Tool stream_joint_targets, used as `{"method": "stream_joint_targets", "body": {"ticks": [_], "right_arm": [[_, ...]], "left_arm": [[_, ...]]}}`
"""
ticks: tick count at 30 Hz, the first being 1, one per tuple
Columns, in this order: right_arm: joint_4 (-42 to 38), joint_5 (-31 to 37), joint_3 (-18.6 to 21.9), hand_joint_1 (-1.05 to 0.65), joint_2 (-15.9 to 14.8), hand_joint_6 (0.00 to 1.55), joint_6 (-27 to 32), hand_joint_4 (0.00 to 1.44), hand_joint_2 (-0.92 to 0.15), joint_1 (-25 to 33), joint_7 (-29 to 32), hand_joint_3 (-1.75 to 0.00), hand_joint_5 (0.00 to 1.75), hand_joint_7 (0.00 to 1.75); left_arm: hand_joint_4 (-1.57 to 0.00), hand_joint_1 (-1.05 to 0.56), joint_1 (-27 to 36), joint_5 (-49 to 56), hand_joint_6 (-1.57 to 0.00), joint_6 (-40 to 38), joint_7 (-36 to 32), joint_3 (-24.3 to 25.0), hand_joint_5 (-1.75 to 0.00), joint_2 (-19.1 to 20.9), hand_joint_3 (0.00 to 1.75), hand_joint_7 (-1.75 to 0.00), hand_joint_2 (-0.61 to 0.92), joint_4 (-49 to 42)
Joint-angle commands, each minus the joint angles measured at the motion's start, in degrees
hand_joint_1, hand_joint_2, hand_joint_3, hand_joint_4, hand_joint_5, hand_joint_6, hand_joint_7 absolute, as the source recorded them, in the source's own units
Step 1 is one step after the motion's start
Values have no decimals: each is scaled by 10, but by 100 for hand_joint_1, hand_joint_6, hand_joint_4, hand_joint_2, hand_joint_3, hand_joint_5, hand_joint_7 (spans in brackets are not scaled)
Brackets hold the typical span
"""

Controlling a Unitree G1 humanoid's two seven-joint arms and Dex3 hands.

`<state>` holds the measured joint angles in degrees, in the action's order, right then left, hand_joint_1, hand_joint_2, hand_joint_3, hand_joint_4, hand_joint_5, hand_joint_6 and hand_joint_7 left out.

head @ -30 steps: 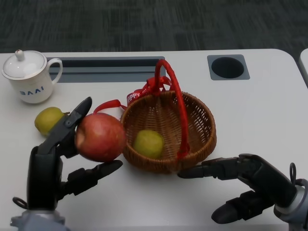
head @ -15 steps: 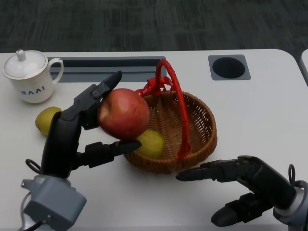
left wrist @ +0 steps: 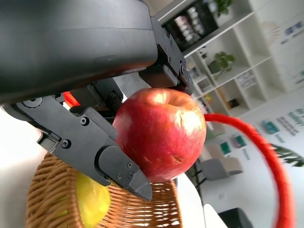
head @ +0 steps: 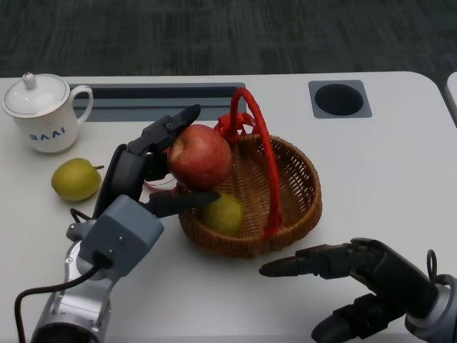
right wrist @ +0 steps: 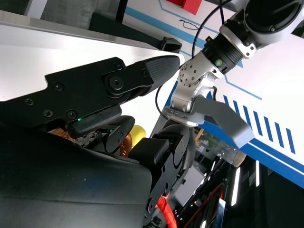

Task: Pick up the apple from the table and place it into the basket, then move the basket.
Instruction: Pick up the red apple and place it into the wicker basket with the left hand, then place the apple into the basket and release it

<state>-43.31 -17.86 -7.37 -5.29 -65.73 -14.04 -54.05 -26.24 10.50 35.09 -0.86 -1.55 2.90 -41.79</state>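
Observation:
My left hand [head: 153,168] holds the red apple [head: 199,156] over the left rim of the wicker basket [head: 296,214]. The left wrist view shows black fingers [left wrist: 104,156] around the apple [left wrist: 161,133], with the basket's weave [left wrist: 52,190] below. Inside the basket lies a yellow-green fruit [head: 223,212], also seen as yellow-green fruit [left wrist: 92,199]. The red handle [head: 265,161] arches over the basket. My right hand [head: 357,279] hovers over the table in front of the basket, fingers spread, holding nothing and apart from the rim.
A second yellow-green fruit [head: 75,179] sits on the table at the left. A white lidded mug [head: 43,113] stands at the far left. A grey slot [head: 153,102] and a round hole [head: 339,100] are set into the table at the back.
My left hand has carried the apple to the right, from beside the basket to above its left rim. The right hand has drawn back slightly from the basket.

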Motion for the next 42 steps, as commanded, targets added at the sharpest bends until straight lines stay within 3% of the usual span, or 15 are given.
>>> {"method": "stream_joint_targets", "body": {"ticks": [1,9,19,34,37,42], "right_arm": [[10,4,0,-49,-6,70,-2,78,-92,8,10,-4,1,0],[16,14,-3,-50,-4,71,-10,78,-92,20,24,-5,1,0],[23,23,-10,-49,-5,71,-16,78,-92,34,45,-7,0,0],[12,21,-22,-50,-4,72,-15,79,-92,26,50,-7,1,1],[11,22,-23,-50,-2,73,-14,80,-92,24,51,-7,1,1],[8,19,-24,-49,0,73,-10,80,-92,20,49,-7,1,1]], "left_arm": [[-91,-40,-48,10,-79,7,-23,-2,0,7,0,0,78,-64],[-85,-44,-134,15,-75,-4,-23,-13,0,3,0,0,75,-195],[-66,-59,-173,4,-68,-17,5,-8,0,-5,0,0,69,-247],[-63,-62,-137,-8,-65,42,37,-13,0,0,1,0,70,-178],[-52,-67,-127,8,-59,51,36,-27,0,11,1,0,73,-147],[-19,-81,-101,47,-37,16,34,-52,0,36,1,0,76,-65]]}}
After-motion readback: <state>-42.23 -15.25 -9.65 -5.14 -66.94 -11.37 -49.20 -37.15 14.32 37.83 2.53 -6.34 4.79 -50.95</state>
